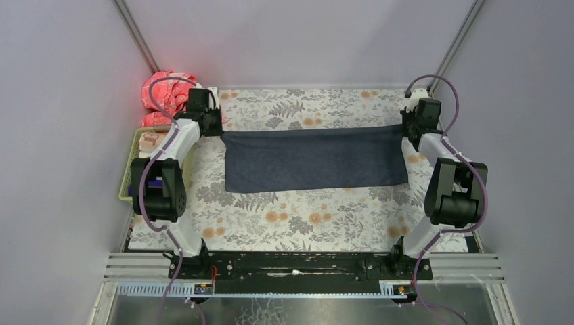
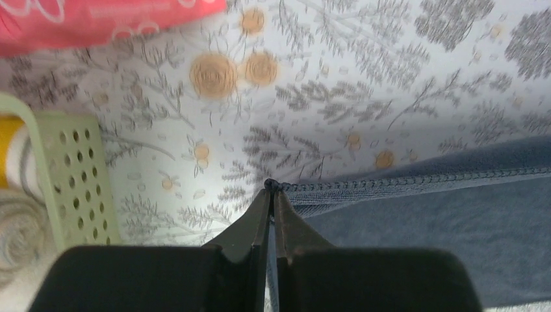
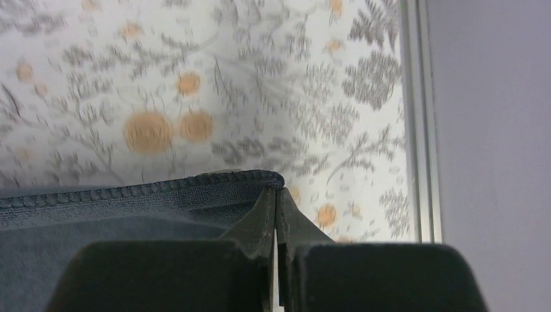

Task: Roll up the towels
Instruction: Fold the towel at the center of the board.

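The dark grey-blue towel (image 1: 315, 159) lies spread across the middle of the floral cover, its long side running left to right. My left gripper (image 1: 218, 130) is shut on the towel's far left corner; in the left wrist view the stitched hem (image 2: 416, 181) runs right from my gripper (image 2: 271, 188). My right gripper (image 1: 408, 127) is shut on the far right corner; in the right wrist view the hem (image 3: 143, 192) runs left from my gripper (image 3: 277, 190). The purple and cream towels are out of clear view.
A light green perforated basket (image 1: 137, 162) stands at the left table edge, with yellow and pale rolls (image 2: 12, 195) inside. A red-pink cloth bundle (image 1: 164, 91) sits at the far left corner. A metal rail (image 3: 416, 123) marks the right table edge.
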Robot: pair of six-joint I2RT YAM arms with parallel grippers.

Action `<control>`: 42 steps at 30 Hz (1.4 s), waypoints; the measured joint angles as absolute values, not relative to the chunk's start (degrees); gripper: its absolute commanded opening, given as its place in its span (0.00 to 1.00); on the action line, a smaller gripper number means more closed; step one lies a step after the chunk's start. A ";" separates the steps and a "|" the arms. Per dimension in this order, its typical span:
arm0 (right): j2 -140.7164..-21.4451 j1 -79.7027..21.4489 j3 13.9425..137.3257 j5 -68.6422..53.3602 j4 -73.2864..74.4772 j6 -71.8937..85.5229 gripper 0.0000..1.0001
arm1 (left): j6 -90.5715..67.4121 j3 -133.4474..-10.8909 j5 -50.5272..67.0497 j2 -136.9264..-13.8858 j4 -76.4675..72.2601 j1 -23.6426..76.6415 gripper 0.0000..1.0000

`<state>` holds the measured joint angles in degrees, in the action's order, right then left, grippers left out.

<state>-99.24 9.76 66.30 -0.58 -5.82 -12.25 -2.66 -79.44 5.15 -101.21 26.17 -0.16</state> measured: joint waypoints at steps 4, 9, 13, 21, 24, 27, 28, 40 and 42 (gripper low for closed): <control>-94.78 9.76 58.94 1.56 -6.52 -12.16 0.00 | -2.74 -73.80 5.13 -97.91 26.15 -0.16 0.00; -88.05 9.76 51.16 5.32 -8.64 -11.46 0.00 | -3.90 -68.38 5.65 -93.97 26.00 -0.16 0.00; -83.92 9.76 46.61 8.21 -10.37 -10.07 0.00 | -5.45 -64.49 6.17 -91.46 25.65 -0.16 0.00; -81.36 9.76 40.45 11.73 -11.33 -4.10 0.00 | -8.75 -57.93 6.26 -87.94 25.69 -0.16 0.00; -81.32 9.76 38.72 13.06 -11.22 -2.11 0.00 | -9.82 -55.64 6.48 -87.05 25.69 -0.16 0.00; -81.32 9.76 37.43 14.15 -10.96 -0.71 0.00 | -10.92 -53.58 6.81 -86.91 25.71 -0.16 0.00; -81.32 9.76 37.23 14.39 -10.87 -0.34 0.00 | -11.16 -53.06 6.98 -86.91 25.71 -0.16 0.00; -83.64 9.85 39.18 14.09 -5.08 1.13 0.41 | -13.56 -51.20 6.85 -89.43 26.79 1.45 0.25; -83.40 9.93 39.18 14.06 -4.08 1.91 0.52 | -13.93 -51.18 6.46 -89.27 27.00 1.85 0.29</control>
<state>-83.40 9.93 39.18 14.06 -4.08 1.91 -13.93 -51.18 6.46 -89.27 27.00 1.85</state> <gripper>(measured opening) 0.375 0.236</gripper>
